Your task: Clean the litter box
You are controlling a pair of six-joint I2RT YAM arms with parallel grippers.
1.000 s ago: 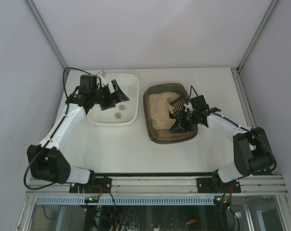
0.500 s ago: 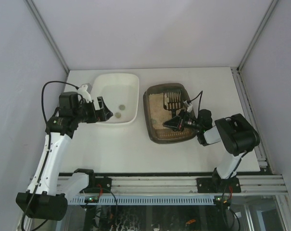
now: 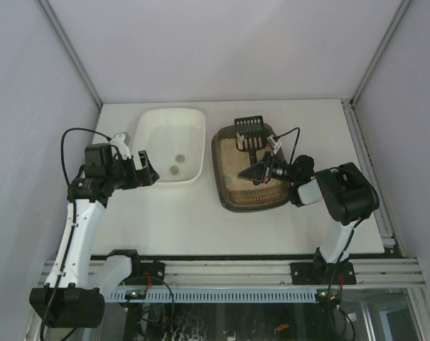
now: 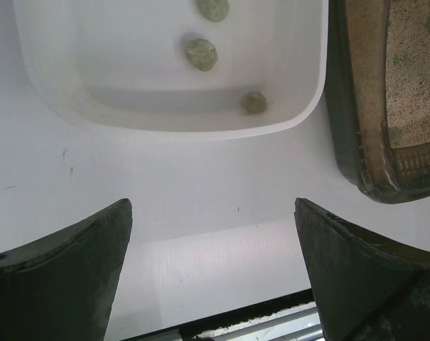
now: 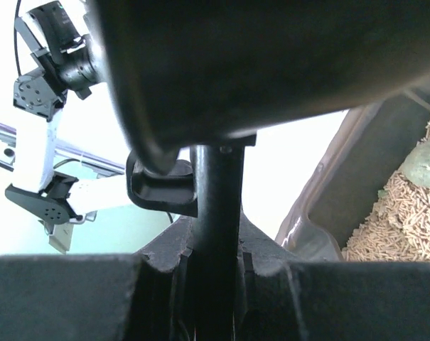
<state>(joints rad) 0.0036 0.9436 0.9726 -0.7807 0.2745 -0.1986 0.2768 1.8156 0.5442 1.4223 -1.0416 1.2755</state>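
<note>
The litter box (image 3: pixel 254 204), dark grey-brown with beige litter, sits right of centre; it also shows in the left wrist view (image 4: pixel 346 106) and the right wrist view (image 5: pixel 328 199). My right gripper (image 3: pixel 261 172) is over the box, shut on the handle of a black slotted scoop (image 3: pixel 249 130) whose head is raised over the box's far rim. In the right wrist view the handle (image 5: pixel 216 213) runs between the fingers of the right gripper (image 5: pixel 216 270). A greenish clump (image 5: pixel 428 163) lies on the litter. My left gripper (image 3: pixel 145 175) is open and empty, left of the white tray's front corner.
The white tray (image 3: pixel 158 135) stands left of the litter box and holds three greenish clumps (image 4: pixel 201 54). Its front rim (image 4: pixel 186 131) lies ahead of my open left gripper (image 4: pixel 215 270). Grey walls close in the table on three sides.
My left gripper drew back from over the white tray to its left front side. My right gripper swung the scoop from low in the litter up, its head now at the box's far rim.
</note>
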